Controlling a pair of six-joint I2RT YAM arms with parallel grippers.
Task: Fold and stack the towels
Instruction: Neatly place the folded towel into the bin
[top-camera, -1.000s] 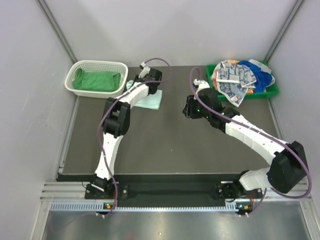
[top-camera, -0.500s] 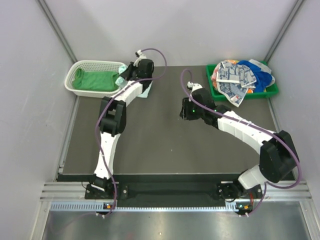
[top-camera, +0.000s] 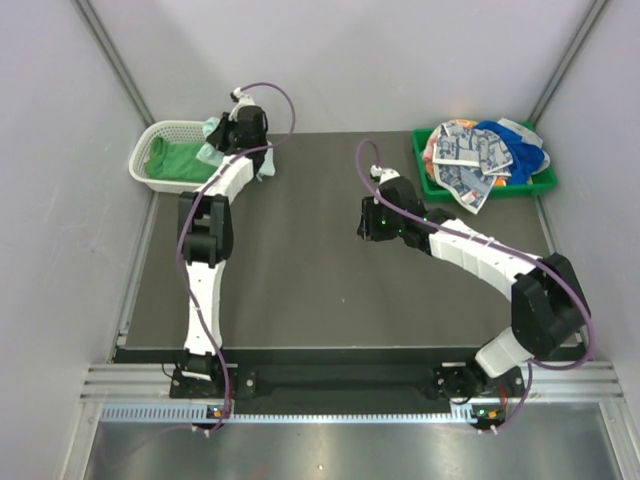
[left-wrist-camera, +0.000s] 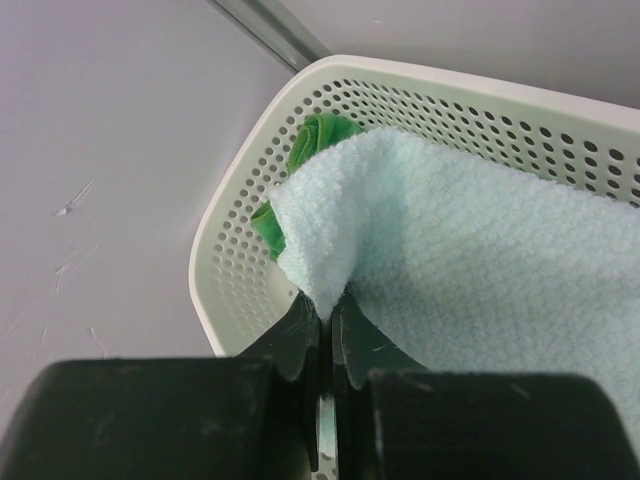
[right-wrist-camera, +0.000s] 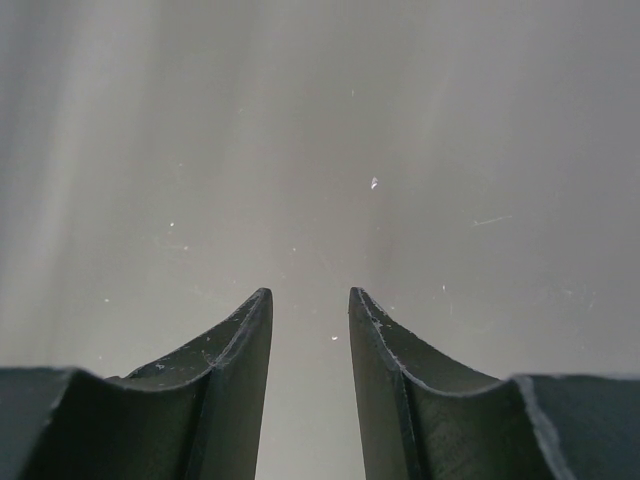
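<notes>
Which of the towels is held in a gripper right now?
The pale mint towel, pinched in the left gripper over the white basket rim. The bright green towel lies in that basket; the other towels sit heaped in the green tray.

Far left, a basket (top-camera: 137, 165) holds 1 towel (top-camera: 172, 163); far right, a tray (top-camera: 530, 187) holds heaped towels (top-camera: 475, 155).

A white mesh basket (top-camera: 137, 160) (left-wrist-camera: 240, 250) sits at the far left corner of the dark table (top-camera: 300, 290), and a green plastic tray (top-camera: 525, 188) at the far right corner, the two well apart. Pale grey walls (top-camera: 350, 60) close it in on three sides, and a toothed metal rail (top-camera: 330, 410) runs along the near edge.
</notes>
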